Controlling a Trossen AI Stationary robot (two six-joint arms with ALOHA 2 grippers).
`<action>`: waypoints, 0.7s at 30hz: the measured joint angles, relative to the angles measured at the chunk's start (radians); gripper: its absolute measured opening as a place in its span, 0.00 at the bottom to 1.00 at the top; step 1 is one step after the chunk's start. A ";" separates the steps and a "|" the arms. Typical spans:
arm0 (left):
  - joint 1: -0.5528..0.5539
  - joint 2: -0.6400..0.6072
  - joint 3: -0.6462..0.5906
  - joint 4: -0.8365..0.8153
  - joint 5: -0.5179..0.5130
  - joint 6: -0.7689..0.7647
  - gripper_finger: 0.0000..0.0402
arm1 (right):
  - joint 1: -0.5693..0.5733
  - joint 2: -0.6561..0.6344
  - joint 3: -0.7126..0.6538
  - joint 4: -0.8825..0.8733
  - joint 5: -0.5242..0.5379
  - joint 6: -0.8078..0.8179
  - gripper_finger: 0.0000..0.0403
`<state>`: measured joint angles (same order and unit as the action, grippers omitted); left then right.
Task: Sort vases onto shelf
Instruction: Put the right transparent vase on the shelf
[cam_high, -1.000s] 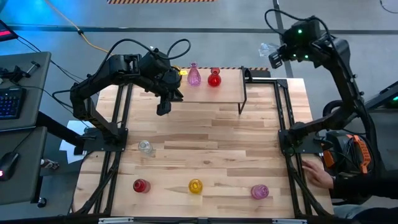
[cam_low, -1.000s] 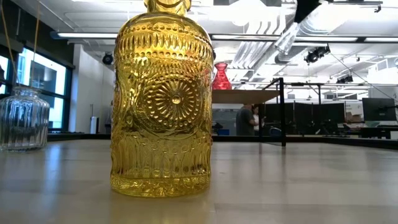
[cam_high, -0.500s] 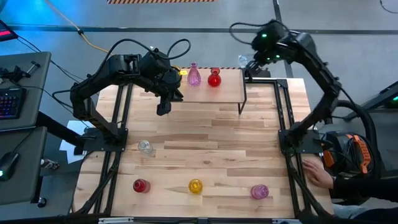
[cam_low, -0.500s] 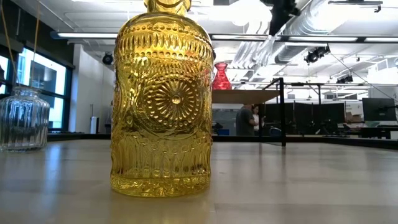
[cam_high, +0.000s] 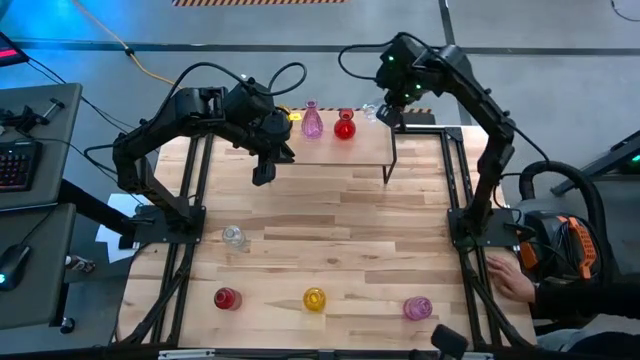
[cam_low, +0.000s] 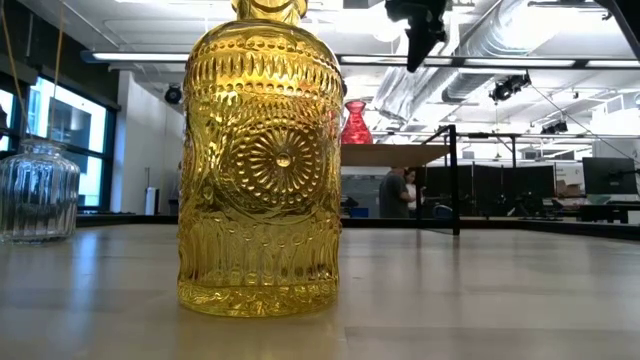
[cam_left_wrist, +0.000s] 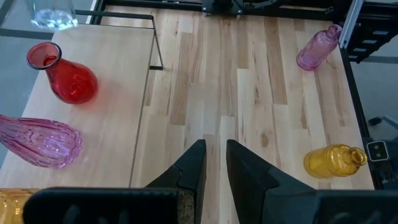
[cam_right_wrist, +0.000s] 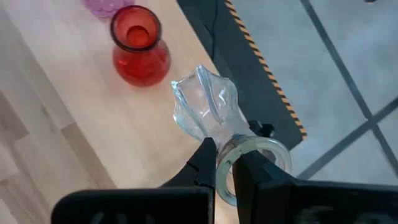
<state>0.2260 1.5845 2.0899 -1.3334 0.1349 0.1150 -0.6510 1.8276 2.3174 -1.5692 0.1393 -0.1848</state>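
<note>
— Why's the right gripper (cam_right_wrist: 227, 163) pinching that clear vase (cam_right_wrist: 205, 111) by its rim?

— To set it on the shelf (cam_high: 365, 150) beside the red vase (cam_high: 345, 127), I'd guess. The left gripper (cam_left_wrist: 214, 163) hangs over the table, fingers narrowly apart, holding nothing.

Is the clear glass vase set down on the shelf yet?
No: the right end effector holds the clear glass vase above it.

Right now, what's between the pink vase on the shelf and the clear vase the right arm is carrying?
The high view shows one thing between the pink vase and the clear vase in the right end effector: the red vase, standing on the shelf.
</note>
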 joint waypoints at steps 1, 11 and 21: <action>0.000 0.000 0.000 0.000 0.000 -0.002 0.14 | 0.000 0.001 -0.005 0.000 -0.008 0.000 0.01; 0.000 0.005 0.000 -0.002 0.000 -0.009 0.14 | 0.007 0.001 -0.101 -0.002 -0.015 -0.007 0.01; 0.000 0.005 0.000 -0.002 0.000 -0.006 0.14 | 0.013 0.001 -0.161 -0.003 -0.005 -0.043 0.01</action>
<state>0.2259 1.5894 2.0899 -1.3350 0.1349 0.1085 -0.6384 1.8290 2.1564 -1.5721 0.1343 -0.2274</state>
